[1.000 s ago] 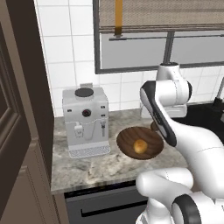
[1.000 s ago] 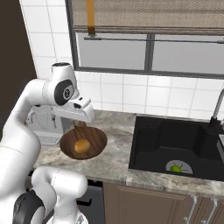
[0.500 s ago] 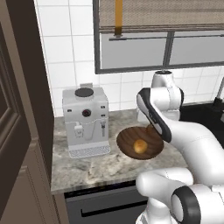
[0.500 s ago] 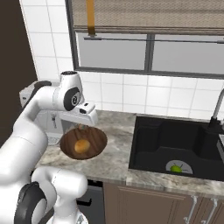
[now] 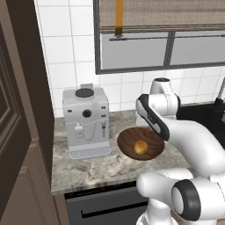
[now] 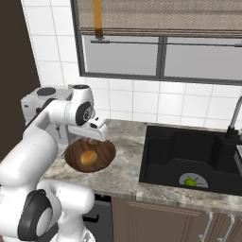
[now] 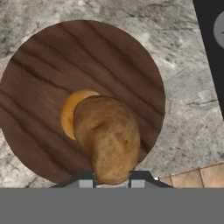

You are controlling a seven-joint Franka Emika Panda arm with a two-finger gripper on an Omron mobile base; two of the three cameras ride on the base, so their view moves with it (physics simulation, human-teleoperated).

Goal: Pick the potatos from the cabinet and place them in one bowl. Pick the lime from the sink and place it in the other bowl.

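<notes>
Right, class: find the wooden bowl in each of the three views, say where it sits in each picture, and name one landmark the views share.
Left base view: the wooden bowl sits right of centre on the counter, beside the coffee machine.
Right base view: the bowl sits left of centre, under the gripper.
Hand view: the bowl takes up the upper left and middle.
Shared landmark: the yellow-orange item lying in the bowl.

Grey coffee machine (image 5: 85, 121) upright on marble counter (image 5: 94, 169), back against white tile wall (image 5: 70, 52). Window (image 6: 160, 56) above w/ woven blind (image 6: 160, 16) half down, orange pull tab (image 6: 97, 19). Dark oven front (image 5: 105, 206) below counter edge.
</notes>
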